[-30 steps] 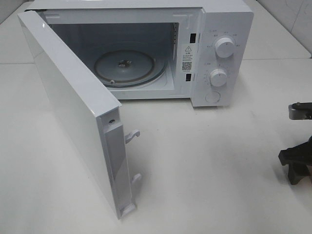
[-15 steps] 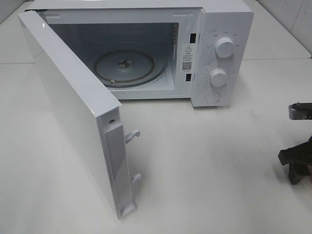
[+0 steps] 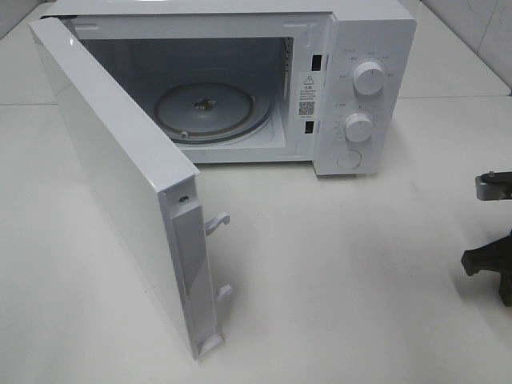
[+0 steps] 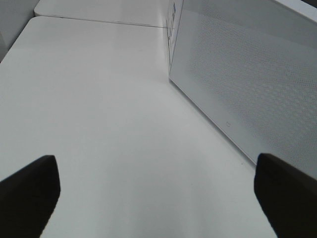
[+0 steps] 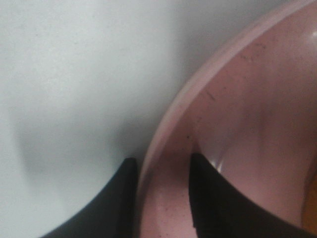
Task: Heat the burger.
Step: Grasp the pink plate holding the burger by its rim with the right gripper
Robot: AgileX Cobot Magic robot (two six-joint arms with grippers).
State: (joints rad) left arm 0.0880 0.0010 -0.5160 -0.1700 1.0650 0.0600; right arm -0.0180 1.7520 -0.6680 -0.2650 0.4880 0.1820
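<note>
In the right wrist view my right gripper (image 5: 161,198) straddles the rim of the pink plate (image 5: 247,109), one black finger (image 5: 119,203) outside the rim and the other on the plate's inner face, closed in on it. An orange-brown sliver at that frame's edge may be the burger (image 5: 313,198); the rest of it is out of view. The exterior view catches only part of the right arm (image 3: 492,268) at the table's right edge and no plate. My left gripper (image 4: 158,193) is open wide over bare table, beside the microwave door (image 4: 247,84).
The white microwave (image 3: 352,88) stands at the back with its door (image 3: 120,184) swung open toward the front left. Its glass turntable (image 3: 204,108) carries nothing. Two knobs (image 3: 368,78) sit on its right panel. White table (image 3: 336,272) lies between microwave and right arm.
The right arm has shifted slightly toward the right edge and lower in the exterior view. The microwave and its door have not moved.
</note>
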